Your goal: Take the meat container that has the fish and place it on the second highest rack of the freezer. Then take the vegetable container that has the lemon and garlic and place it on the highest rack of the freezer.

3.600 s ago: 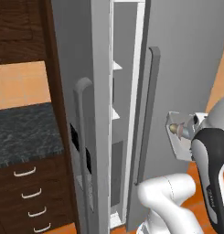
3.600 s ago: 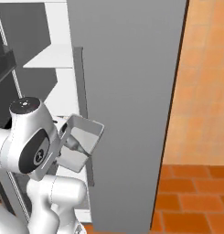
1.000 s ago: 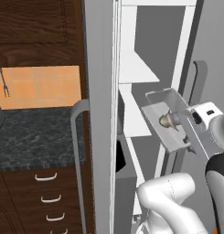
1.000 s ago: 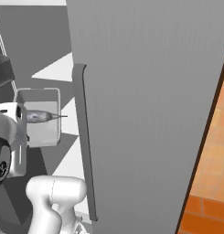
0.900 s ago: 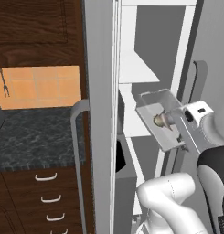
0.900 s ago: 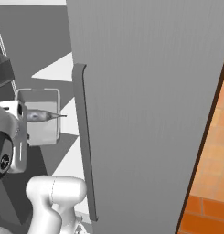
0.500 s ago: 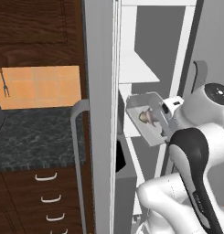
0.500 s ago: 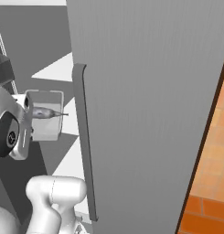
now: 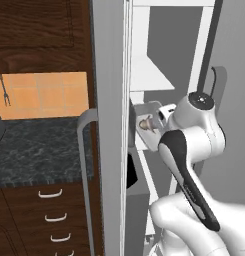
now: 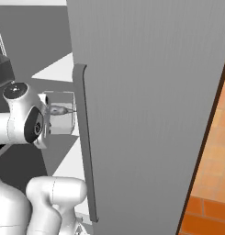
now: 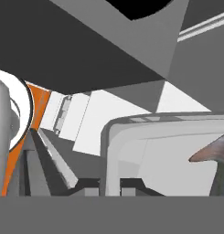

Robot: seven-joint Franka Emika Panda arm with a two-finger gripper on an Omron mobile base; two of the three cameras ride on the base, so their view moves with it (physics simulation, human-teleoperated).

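While your jaws grip the meat container (image 9: 148, 120) with its fish (image 10: 59, 110), you're on step one; next, ease it toward nine o'clock onto the freezer rack (image 9: 146, 82) and let go.

meat container (image 10: 63, 120): clear plastic
freezer door (image 10: 150, 92): smooth brushed metal
worktop (image 9: 39, 150): speckled dark stone
drawers (image 9: 39, 215): dark wood

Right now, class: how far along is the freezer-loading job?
Done: the freezer door stands open. In hand: the gripper is shut on the meat container, with the fish inside, at a freezer rack but not set down. Left: releasing it, then the whole vegetable-container step.
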